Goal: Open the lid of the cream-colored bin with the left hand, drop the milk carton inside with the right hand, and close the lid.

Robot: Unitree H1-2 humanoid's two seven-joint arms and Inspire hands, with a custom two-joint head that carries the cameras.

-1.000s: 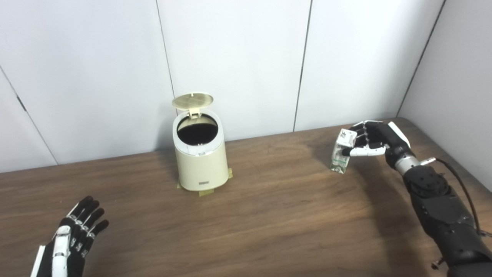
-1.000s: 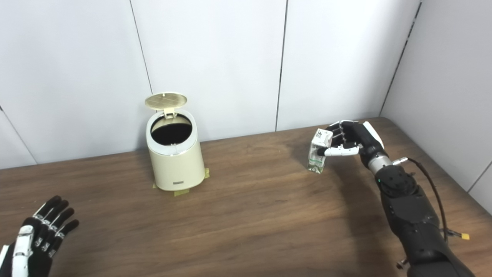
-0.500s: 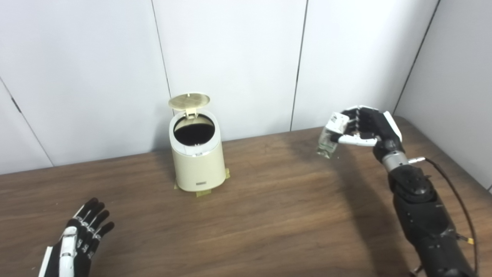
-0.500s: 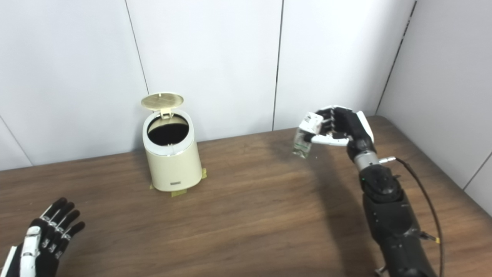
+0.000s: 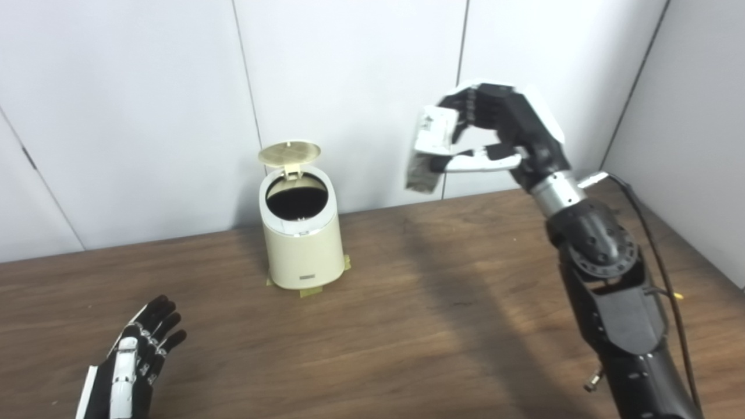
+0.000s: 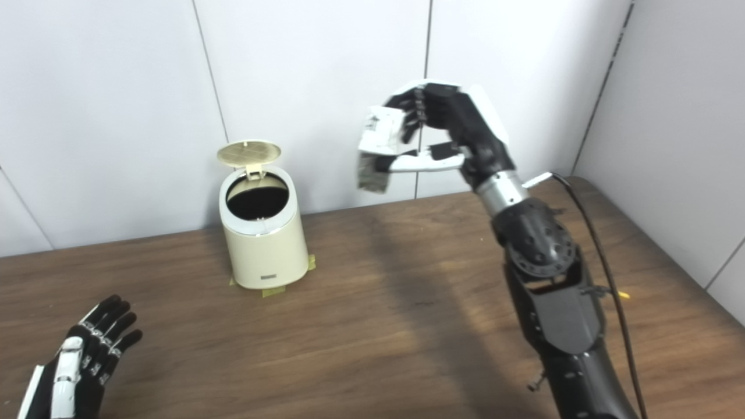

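The cream-colored bin (image 5: 302, 244) stands at the back of the wooden table (image 5: 407, 326), its round lid (image 5: 289, 152) tipped up and open, the dark inside showing. My right hand (image 5: 500, 137) is shut on the milk carton (image 5: 429, 151) and holds it high in the air, well above the table and to the right of the bin. My left hand (image 5: 135, 364) is open and empty, fingers spread, low at the front left of the table. The same scene shows in the right eye view: the bin (image 6: 265, 244), the carton (image 6: 377, 150), my left hand (image 6: 87, 358).
Yellow tape tabs (image 5: 308, 291) stick out under the bin's base. White wall panels (image 5: 349, 87) rise right behind the table. A black cable (image 5: 652, 233) runs along my right forearm.
My right hand has lifted the milk carton off the table's far right, high up and leftward toward the bin. The left hand has edged a little to the right. The lid stays open.
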